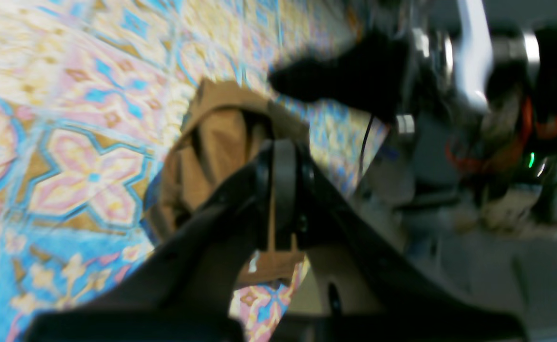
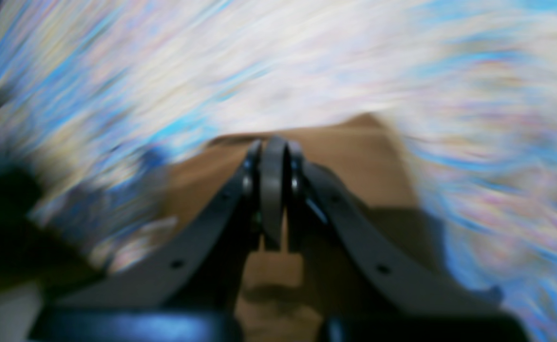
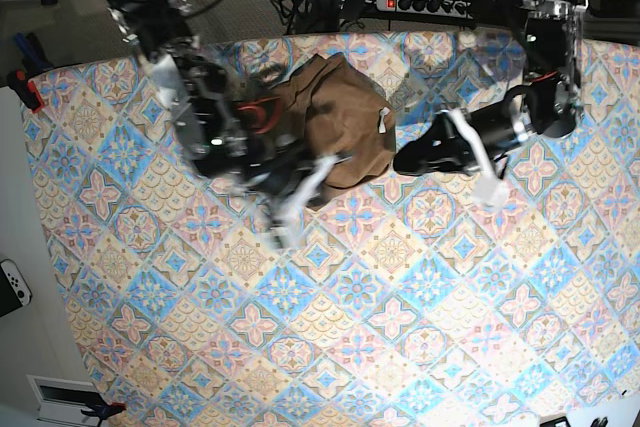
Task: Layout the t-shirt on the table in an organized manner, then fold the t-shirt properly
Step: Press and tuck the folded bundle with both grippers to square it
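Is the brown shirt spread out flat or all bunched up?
Bunched up. The t-shirt sits in a crumpled heap with deep folds near the table's far edge, no sleeves laid out, with both arms at its edges.

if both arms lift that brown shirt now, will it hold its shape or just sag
The tan-brown fabric t-shirt probably sags: it already lies crumpled in soft folds on the pastel tile-patterned table. It likely drapes between the left hand and right hand, both pinching cloth. It seems light and unlikely to slip.
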